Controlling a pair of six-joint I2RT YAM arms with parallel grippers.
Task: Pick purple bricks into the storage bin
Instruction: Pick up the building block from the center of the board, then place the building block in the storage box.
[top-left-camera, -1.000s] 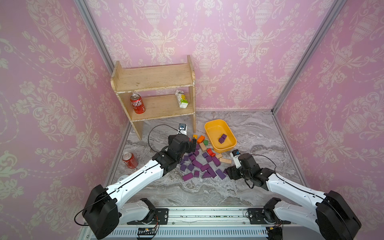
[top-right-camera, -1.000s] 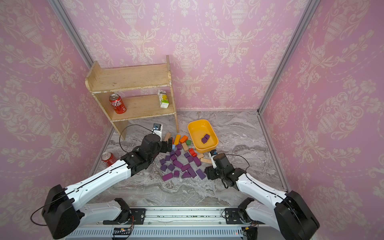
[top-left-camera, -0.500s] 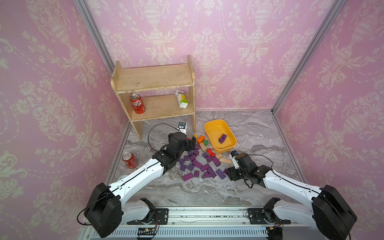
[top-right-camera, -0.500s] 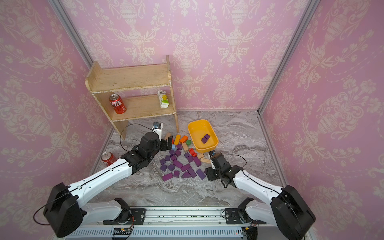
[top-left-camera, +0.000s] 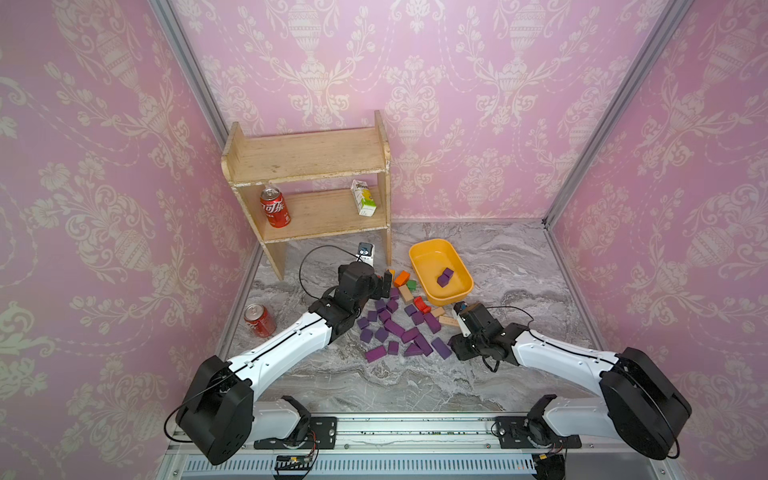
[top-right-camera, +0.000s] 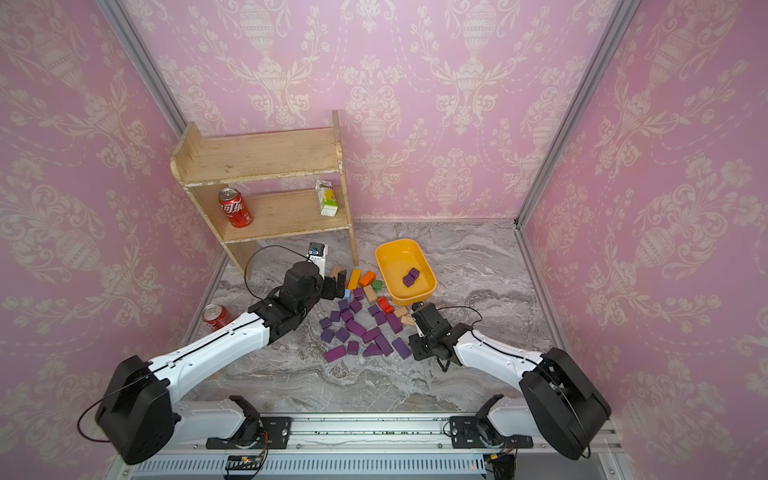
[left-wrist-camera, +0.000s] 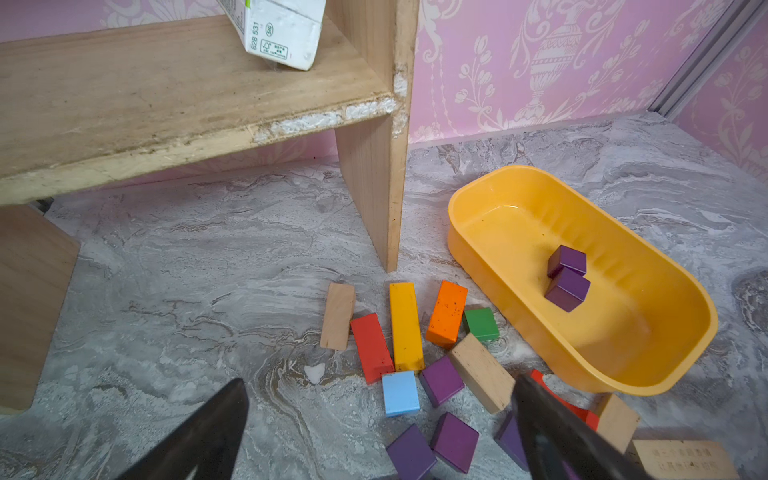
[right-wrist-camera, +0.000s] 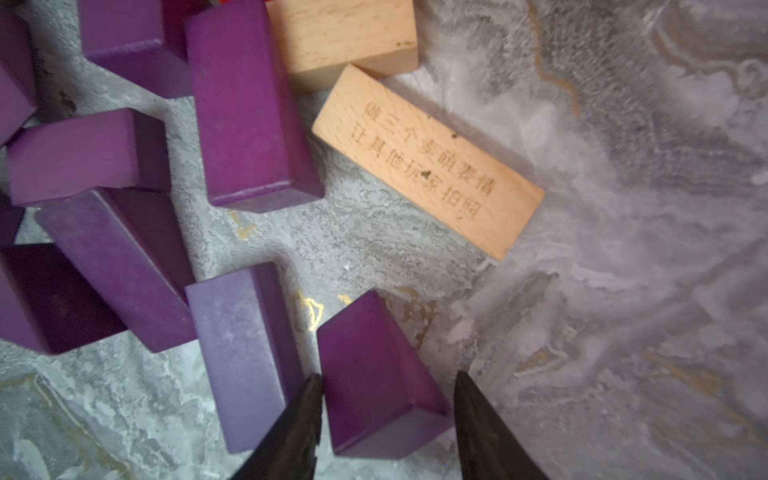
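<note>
Right end effector (right-wrist-camera: 386, 386) straddles a purple brick (right-wrist-camera: 370, 357) at the pile's edge on the counter (right-wrist-camera: 623, 249). Whether it already pinches the brick I cannot tell. That brick lies skewed between the fingers, so it may twist out, and one finger could snag the neighbouring brick (right-wrist-camera: 245, 357). Left end effector (left-wrist-camera: 380, 386) hangs wide open. Two purple cubes (top-left-camera: 444, 277) lie in the storage bin (top-left-camera: 424, 262). Since a second ago both arms have barely shifted, and the right jaws have narrowed.

matt purple bricks (right-wrist-camera: 249, 108); glossy plastic storage bin (left-wrist-camera: 648, 374).
</note>
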